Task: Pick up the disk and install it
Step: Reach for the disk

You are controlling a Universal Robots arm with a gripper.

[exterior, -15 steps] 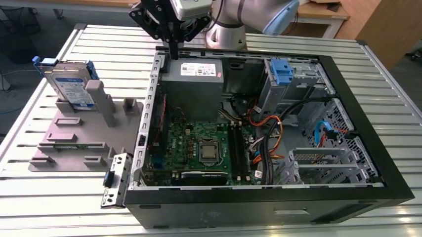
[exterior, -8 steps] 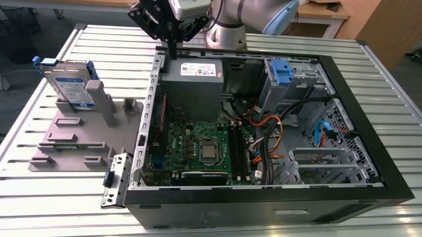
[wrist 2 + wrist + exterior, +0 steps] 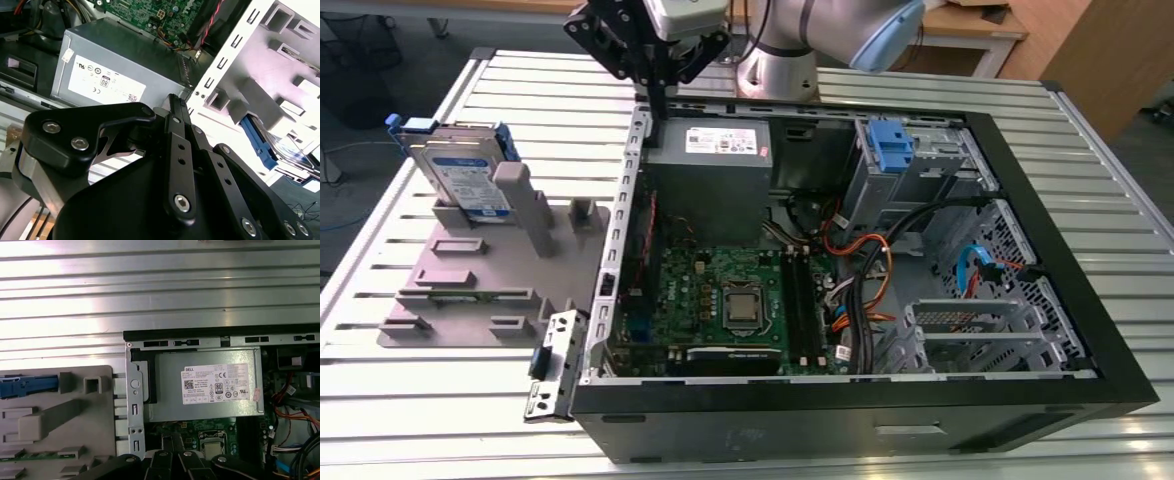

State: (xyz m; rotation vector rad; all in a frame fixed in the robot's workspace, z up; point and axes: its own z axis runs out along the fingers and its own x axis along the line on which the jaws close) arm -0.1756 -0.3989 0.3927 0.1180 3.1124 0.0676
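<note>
The disk, silver-grey with a white-and-blue label and blue rails, stands upright in a grey holder plate at the exterior view's left. Its blue rail also shows in the first wrist view and the second wrist view. My gripper hangs above the back left corner of the open computer case, to the right of the disk and well apart from it. Its black fingers lie together with nothing between them.
Inside the case sit a grey power-supply box with a white sticker, the green motherboard, cable bundles and an upright blue latch piece by the drive cage. Everything rests on a slatted metal table.
</note>
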